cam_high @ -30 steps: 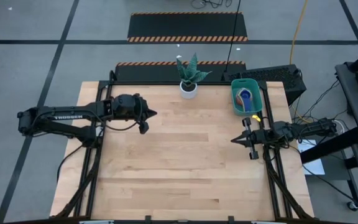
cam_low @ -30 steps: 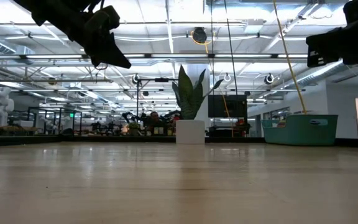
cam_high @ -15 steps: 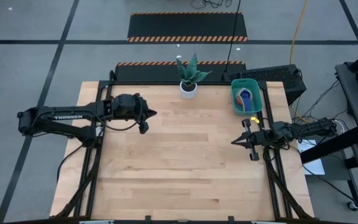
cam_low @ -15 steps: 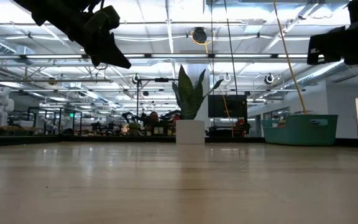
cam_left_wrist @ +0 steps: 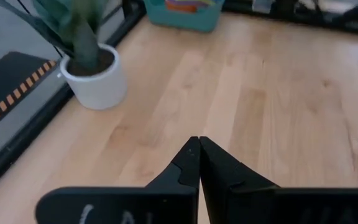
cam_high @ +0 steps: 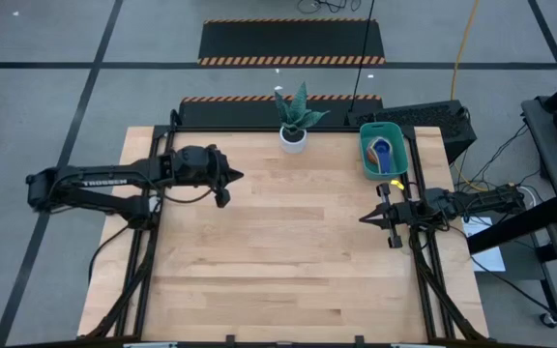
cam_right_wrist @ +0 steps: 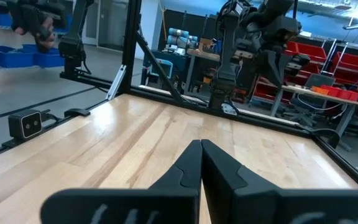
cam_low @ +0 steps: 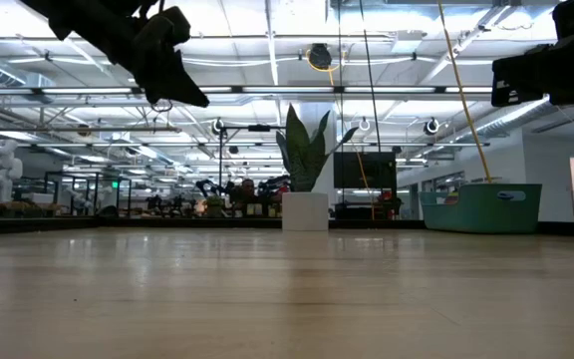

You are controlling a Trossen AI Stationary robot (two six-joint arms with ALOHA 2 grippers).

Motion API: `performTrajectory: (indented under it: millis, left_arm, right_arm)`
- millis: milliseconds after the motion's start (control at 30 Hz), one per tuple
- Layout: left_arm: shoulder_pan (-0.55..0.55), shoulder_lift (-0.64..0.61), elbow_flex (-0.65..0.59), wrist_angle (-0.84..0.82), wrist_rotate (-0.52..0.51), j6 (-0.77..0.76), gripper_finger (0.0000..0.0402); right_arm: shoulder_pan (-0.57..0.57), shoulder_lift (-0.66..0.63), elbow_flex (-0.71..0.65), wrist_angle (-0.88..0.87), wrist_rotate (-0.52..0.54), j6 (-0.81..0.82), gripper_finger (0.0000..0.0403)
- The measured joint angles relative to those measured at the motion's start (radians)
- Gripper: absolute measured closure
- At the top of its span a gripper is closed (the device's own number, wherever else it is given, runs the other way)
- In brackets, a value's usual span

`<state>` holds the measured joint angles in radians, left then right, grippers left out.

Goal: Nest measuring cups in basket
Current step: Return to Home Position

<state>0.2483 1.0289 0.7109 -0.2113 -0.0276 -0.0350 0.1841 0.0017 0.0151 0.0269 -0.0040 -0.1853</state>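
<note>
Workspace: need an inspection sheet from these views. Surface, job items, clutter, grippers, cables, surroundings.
Surface: wooden table, no spills seen.
Job's things: basket at far right corner; measuring cups inside it, a blue one uppermost; none seen on the table.
Clutter: potted plant at far edge.
Grippers: left gripper over left side, jaws shut, empty; right gripper near right edge, jaws shut, empty.
Cables: yellow cable on floor beyond; black cables right of table.
Surroundings: striped floor mats behind table; person seen in the background.
</note>
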Motion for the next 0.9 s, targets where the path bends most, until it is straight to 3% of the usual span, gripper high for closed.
performTrajectory:
  millis: [233, 600, 900]
  left_arm:
    - [0.0, -0.121, -0.055, 0.007, -0.026, 0.01, 0.0399]
    - [-0.033, -0.423, -0.215, 0.004, -0.017, 0.022, 0.04]
    - [-0.057, -0.657, -0.272, -0.063, -0.015, 0.045, 0.04]
  right_arm:
    - [0.0, 0.001, 0.0, 0.002, 0.001, -0.015, 0.0403]
    - [0.0, 0.001, 0.0, 0.005, 0.002, -0.011, 0.0403]
    - [0.0, 0.001, 0.0, 0.006, 0.003, -0.011, 0.0403]
